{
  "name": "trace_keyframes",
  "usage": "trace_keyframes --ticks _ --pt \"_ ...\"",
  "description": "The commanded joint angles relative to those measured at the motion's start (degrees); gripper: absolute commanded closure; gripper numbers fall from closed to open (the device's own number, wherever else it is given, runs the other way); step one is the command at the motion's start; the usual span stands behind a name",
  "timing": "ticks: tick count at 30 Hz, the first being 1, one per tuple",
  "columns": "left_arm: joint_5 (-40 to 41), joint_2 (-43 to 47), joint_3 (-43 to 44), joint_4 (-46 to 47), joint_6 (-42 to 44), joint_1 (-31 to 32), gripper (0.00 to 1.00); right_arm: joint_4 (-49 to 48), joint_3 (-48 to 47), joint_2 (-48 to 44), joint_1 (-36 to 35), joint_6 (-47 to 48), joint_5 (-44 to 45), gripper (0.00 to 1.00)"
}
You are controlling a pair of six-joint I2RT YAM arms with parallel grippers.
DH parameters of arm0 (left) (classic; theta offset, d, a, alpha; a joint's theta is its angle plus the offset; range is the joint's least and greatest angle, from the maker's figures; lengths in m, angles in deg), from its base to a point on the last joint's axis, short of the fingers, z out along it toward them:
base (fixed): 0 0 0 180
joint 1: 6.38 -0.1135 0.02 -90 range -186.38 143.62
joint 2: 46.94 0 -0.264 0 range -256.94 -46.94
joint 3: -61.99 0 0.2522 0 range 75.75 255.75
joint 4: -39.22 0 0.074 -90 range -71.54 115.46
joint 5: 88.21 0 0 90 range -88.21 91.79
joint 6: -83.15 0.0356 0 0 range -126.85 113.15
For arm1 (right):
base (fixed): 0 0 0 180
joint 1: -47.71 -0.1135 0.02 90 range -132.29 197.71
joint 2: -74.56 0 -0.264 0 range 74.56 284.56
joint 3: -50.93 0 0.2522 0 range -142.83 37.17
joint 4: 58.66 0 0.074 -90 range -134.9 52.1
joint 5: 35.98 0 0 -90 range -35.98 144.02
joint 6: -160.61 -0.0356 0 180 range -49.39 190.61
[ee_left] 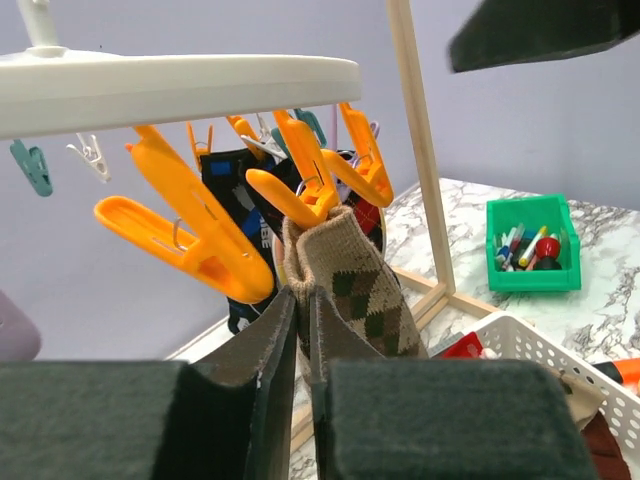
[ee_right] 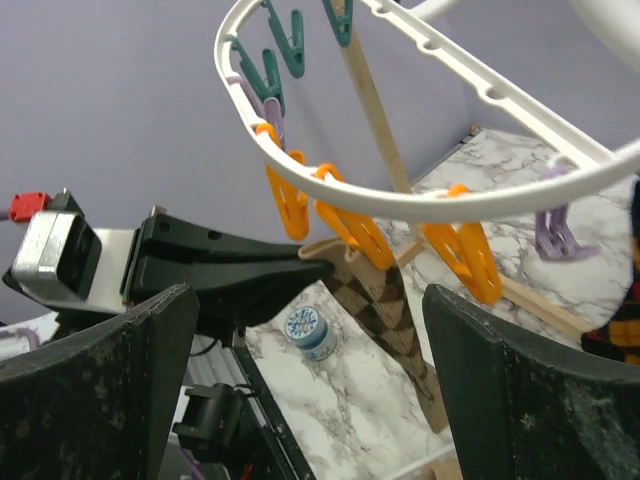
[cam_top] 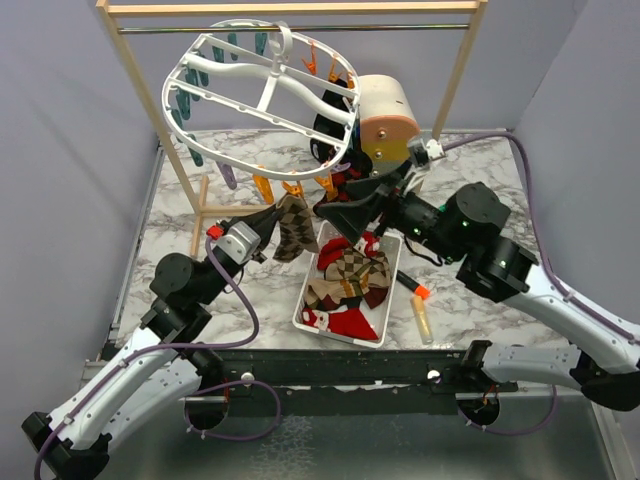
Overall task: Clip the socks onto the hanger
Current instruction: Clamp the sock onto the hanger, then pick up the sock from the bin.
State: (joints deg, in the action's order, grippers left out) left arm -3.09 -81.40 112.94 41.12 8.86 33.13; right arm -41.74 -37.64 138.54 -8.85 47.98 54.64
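Observation:
The white oval hanger (cam_top: 262,85) hangs tilted from the rack's rod. A tan argyle sock (cam_top: 293,228) dangles under its near rim. An orange clip (ee_left: 300,180) bites the sock's (ee_left: 365,290) cuff. My left gripper (ee_left: 303,300) is shut on that cuff just below the clip. My right gripper (ee_right: 308,300) stands wide open beside the sock (ee_right: 385,300), with nothing between its fingers. A black sock (cam_top: 328,135) hangs from the hanger's right side. More red, black and argyle socks (cam_top: 350,280) lie in the white basket (cam_top: 305,310).
The wooden rack (cam_top: 140,80) frames the hanger, and one post (ee_left: 420,150) stands right of the sock. A green bin (ee_left: 533,245) of pens sits on the marble table. A small blue-lidded jar (ee_right: 307,332) stands below my left gripper. An orange-capped marker (cam_top: 420,290) lies right of the basket.

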Motion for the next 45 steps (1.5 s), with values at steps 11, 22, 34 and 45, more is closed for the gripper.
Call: trace_keyframes --ticks 11,22,34,45 --pt "8.35 3.35 -2.91 -0.63 -3.88 0.21 0.58 2.64 24.12 -16.52 0.14 4.17 15.61 0.0" --pt "12.53 9.1 -5.82 -6.08 -9.88 0.22 0.19 1.85 29.56 -13.86 0.13 2.35 18.05 0.0" --pt "23.34 11.46 -6.09 -17.22 -23.08 0.22 0.01 -4.43 31.99 -8.24 0.13 0.5 18.47 0.0" --pt "27.39 7.0 -4.32 -22.59 -34.43 0.17 0.01 4.68 32.67 -4.73 8.28 -10.58 13.07 0.0"
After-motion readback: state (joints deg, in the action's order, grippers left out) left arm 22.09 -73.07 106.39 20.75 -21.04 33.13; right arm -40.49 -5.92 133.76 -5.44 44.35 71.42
